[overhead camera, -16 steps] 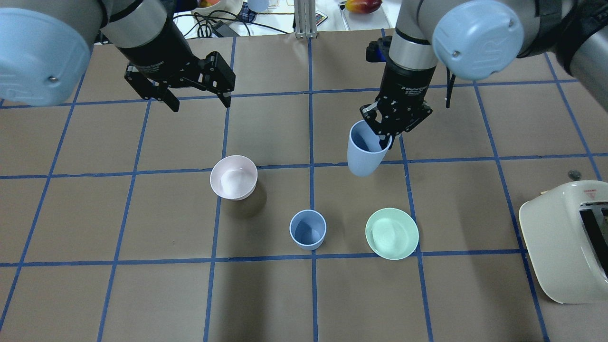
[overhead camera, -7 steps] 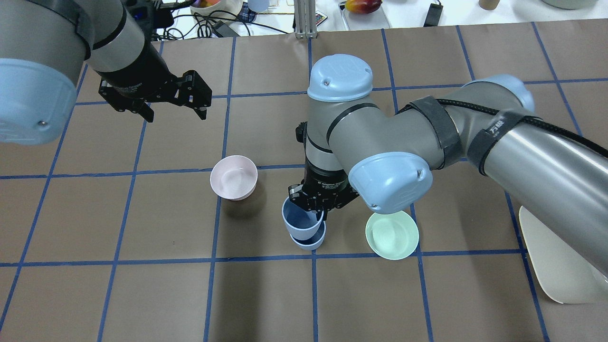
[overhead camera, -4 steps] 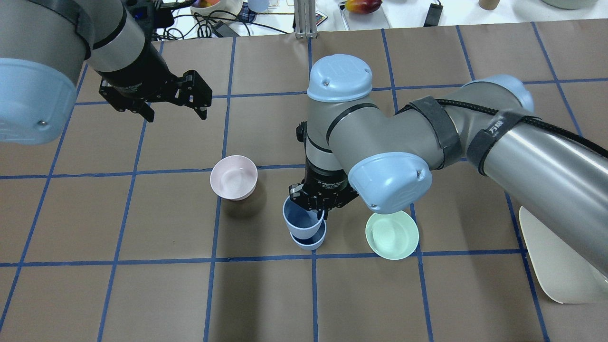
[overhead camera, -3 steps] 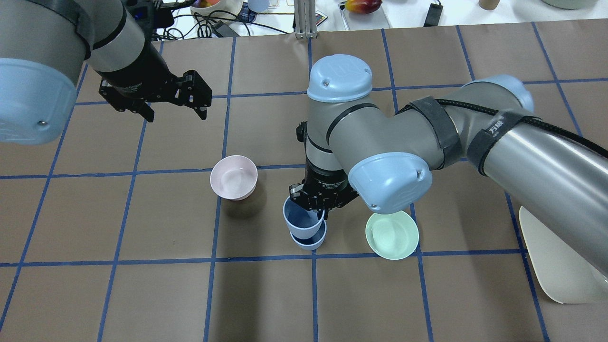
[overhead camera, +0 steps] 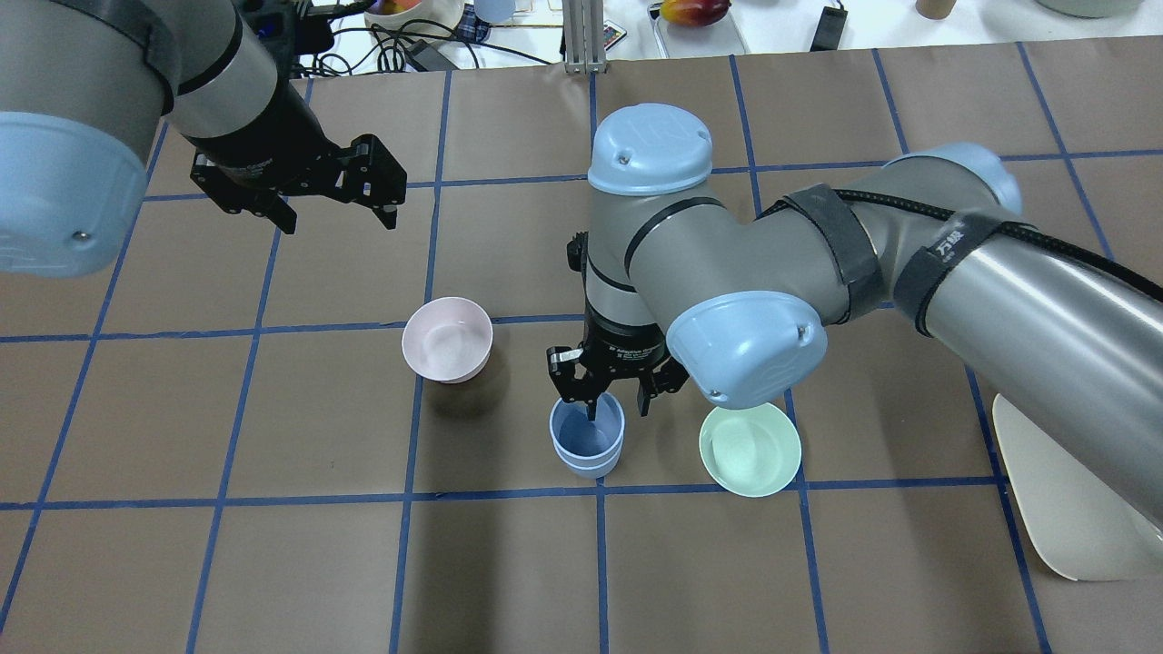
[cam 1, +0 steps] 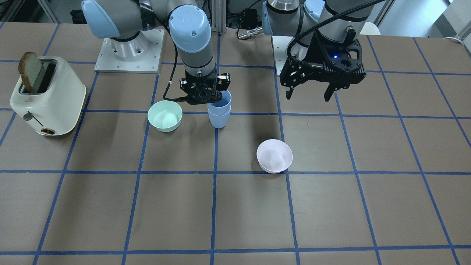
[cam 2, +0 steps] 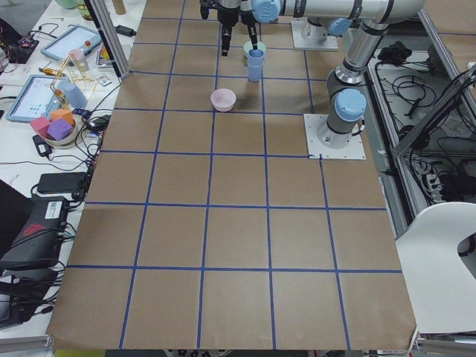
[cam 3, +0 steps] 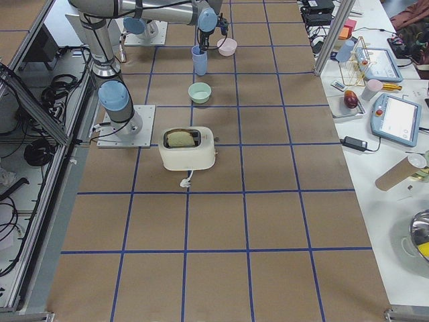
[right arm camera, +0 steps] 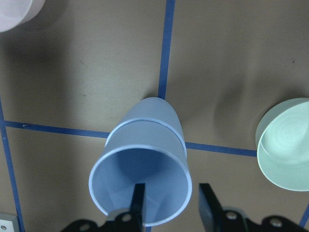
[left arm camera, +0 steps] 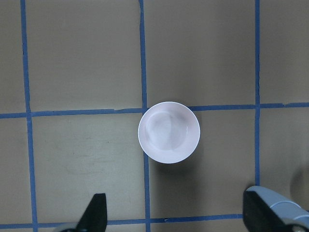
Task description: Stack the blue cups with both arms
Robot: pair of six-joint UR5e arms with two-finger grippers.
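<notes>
The two blue cups (overhead camera: pixel 588 442) stand nested, one inside the other, on the table between the pink and mint bowls. They also show in the front view (cam 1: pixel 219 110). In the right wrist view the upper cup (right arm camera: pixel 145 169) sits in the lower cup (right arm camera: pixel 161 113). My right gripper (overhead camera: pixel 618 407) is open right over them, one finger inside the rim and one outside, not gripping; it also shows in the right wrist view (right arm camera: pixel 171 200). My left gripper (overhead camera: pixel 340 221) is open and empty, high above the table, far left of the cups.
A pale pink bowl (overhead camera: pixel 447 339) stands left of the cups, below my left wrist camera (left arm camera: pixel 169 132). A mint-green bowl (overhead camera: pixel 750 448) stands close on their right. A cream toaster (cam 1: pixel 46 95) with bread sits at the table's right end.
My right gripper has opened and let go of the upper cup. That cup has dropped deeper into the lower cup and stands straighter. The left arm has not moved.
</notes>
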